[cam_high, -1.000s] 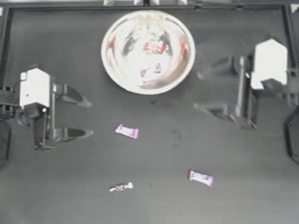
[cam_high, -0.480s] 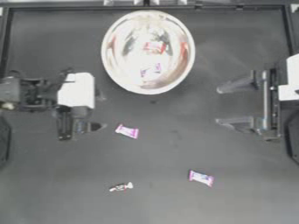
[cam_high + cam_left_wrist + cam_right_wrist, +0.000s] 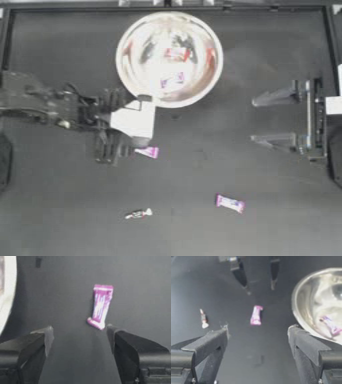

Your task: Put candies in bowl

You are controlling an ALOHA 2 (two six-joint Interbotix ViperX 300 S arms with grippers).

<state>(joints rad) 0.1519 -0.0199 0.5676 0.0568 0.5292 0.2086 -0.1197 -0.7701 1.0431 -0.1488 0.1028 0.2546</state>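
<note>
Dark table (image 3: 200,230) | bowl (image 3: 133,75) upper middle, two candies inside | left gripper (image 3: 123,149) spread wide, hovering by pink candy (image 3: 147,151) left of centre | right gripper (image 3: 274,120) open, parked right | next imo: nudge over it, drop, pinch

My top cam looks straight down on the whole table (image 3: 200,230), with the bowl (image 3: 169,59) up at the far edge. My left wrist cam sits low and close, looking between its own jaws at the pink candy (image 3: 101,306) just below the bowl's rim (image 3: 6,293). The right wrist cam looks across from farther off and shares that same candy (image 3: 255,315), the bowl (image 3: 318,303) and the left gripper (image 3: 258,279) beyond.
</note>
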